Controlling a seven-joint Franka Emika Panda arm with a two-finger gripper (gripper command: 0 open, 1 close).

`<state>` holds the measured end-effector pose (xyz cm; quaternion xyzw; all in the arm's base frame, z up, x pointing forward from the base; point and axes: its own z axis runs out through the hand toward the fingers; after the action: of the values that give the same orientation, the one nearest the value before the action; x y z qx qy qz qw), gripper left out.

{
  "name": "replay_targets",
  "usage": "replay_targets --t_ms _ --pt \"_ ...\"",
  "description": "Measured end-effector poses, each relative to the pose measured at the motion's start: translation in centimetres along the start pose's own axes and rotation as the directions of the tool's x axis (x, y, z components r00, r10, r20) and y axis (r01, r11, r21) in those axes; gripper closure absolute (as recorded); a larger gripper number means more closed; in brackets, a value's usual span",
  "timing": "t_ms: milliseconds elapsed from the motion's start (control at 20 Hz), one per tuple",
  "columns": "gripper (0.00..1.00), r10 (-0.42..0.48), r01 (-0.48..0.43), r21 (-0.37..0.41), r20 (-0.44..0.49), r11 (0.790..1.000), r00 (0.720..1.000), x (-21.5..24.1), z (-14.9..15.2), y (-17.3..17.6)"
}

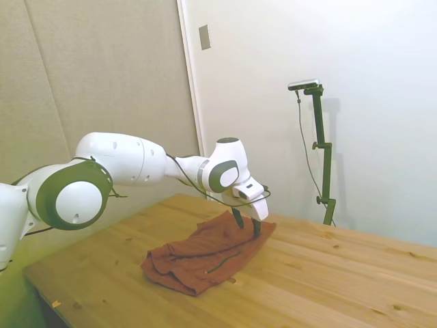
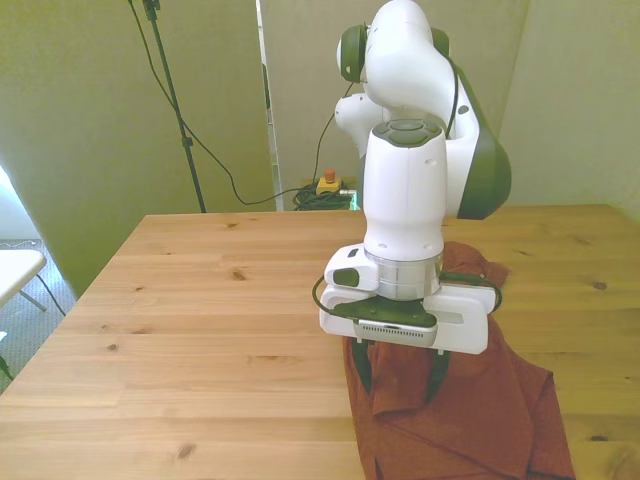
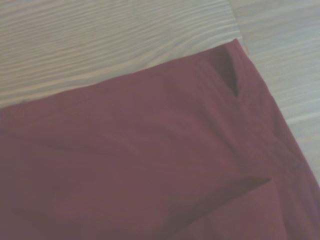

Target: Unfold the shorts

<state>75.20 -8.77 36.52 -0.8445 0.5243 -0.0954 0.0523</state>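
Rust-brown shorts (image 1: 205, 253) lie rumpled on the wooden table (image 1: 328, 280); tool (image 1: 246, 225) spread apart above them

The shorts (image 1: 205, 253) are soft, matt rust-brown cloth, wrinkled and creased. Under them the table (image 1: 328, 280) is pale wood, smooth, with visible grain and knots. Above the shorts, the arm (image 2: 405, 170) is glossy white plastic.

White Franka arm: being held extended low from the base, forearm running near level, wrist being bent downward. Gripper (image 1: 246, 224): being pointed straight down, dark fingers (image 2: 361, 366) being kept spread apart, nothing being held between them.
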Motion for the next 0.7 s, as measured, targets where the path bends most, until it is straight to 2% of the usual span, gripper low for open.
replay_targets --t_ms 700 --pt "1.0 -0.003 0.003 0.003 0.002 1.0 1.0 0.42 0.23 0.37"
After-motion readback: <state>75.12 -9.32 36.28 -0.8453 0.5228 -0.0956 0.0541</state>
